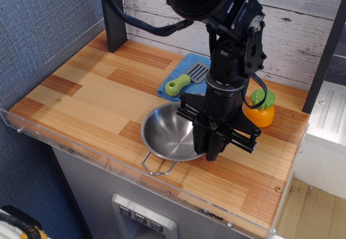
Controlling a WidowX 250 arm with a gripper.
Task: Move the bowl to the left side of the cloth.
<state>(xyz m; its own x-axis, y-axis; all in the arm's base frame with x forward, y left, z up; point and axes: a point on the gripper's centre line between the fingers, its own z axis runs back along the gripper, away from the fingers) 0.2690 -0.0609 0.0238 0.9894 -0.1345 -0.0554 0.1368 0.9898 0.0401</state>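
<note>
The hand (213, 141) hung from the black arm (232, 50) over the near right part of the worktop (86, 95), pointing down, its two fingers (215, 144) drawn close together on the right rim of the bowl (167, 133). It was clenched on that rim, with one finger seeming to sit inside the bowl and the other outside, though the exact contact was partly hidden by the hand's own black frame.

The bowl sat near the front edge of the worktop, shiny and round, open side up. One wire loop handle (157, 166) stuck out from its near rim toward the front edge; a second handle could not be made out. Whether the bowl rested flat on the wood or was tipped slightly could not be told.

The cloth (183, 71) lay behind the bowl, toward the back wall, blue and flat, its right part hidden behind the arm. The bowl was in front of the cloth rather than to its left, and the two looked apart by a narrow strip of wood. On the cloth lay a spatula (186, 79) with a green handle and a grey slotted blade, the handle end reaching the cloth's near edge.

To the right of the arm, an orange toy vegetable (259, 112) with a green top stood on the worktop, partly hidden by the arm. A dark post (113, 17) rose at the back left.
</note>
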